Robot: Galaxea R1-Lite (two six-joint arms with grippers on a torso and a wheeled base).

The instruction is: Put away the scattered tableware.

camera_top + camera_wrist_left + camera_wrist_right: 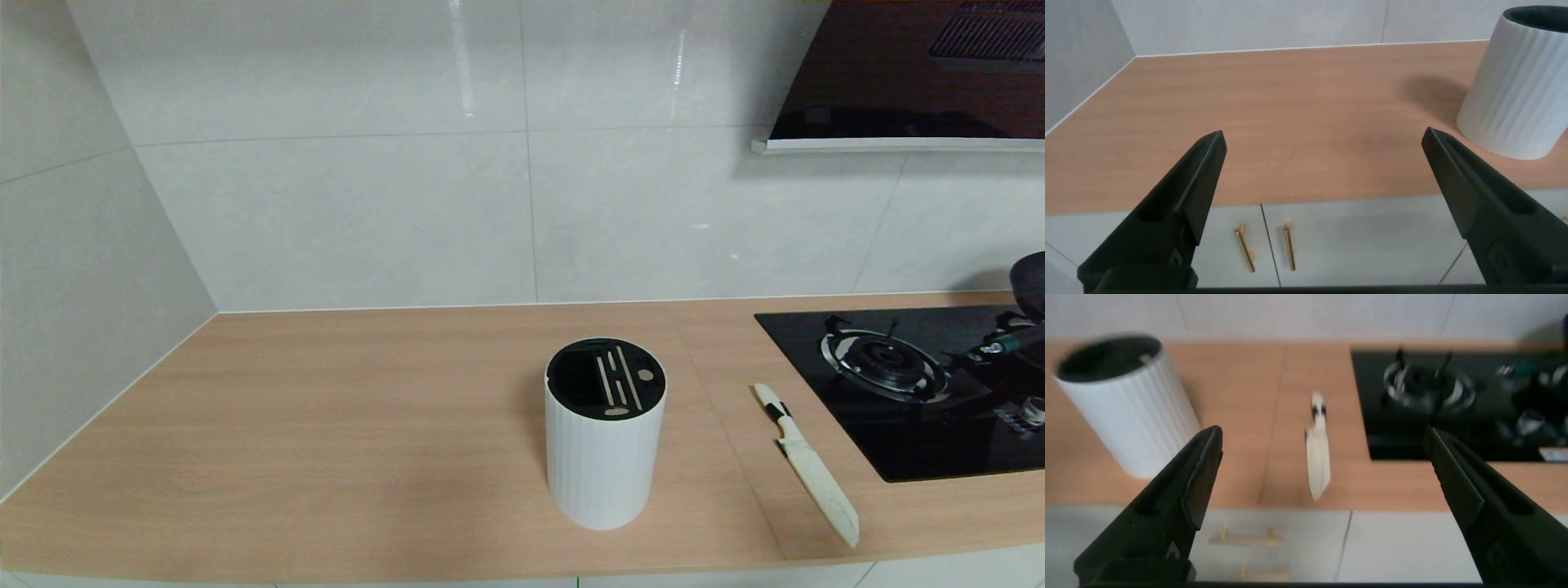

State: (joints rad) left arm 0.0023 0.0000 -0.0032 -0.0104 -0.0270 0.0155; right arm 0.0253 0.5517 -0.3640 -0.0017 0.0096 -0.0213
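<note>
A pale tiled wall backs a long wood-grain countertop in a kitchen corner, with a dark range hood mounted high on the robot's right. Beneath the hood, a black glass gas hob is set into the counter. A white ribbed knife holder with a black slotted top stands upright near the middle of the counter. The cream-coloured knife lies flat between the holder and the hob, just beside the hob's edge. Its handle points toward the wall and its blade toward the counter's front edge. The left gripper and the right gripper both hang off the counter's front edge, jaws spread wide and holding nothing, the right one facing the knife. Brass cabinet handles show on the cupboard fronts below.
</note>
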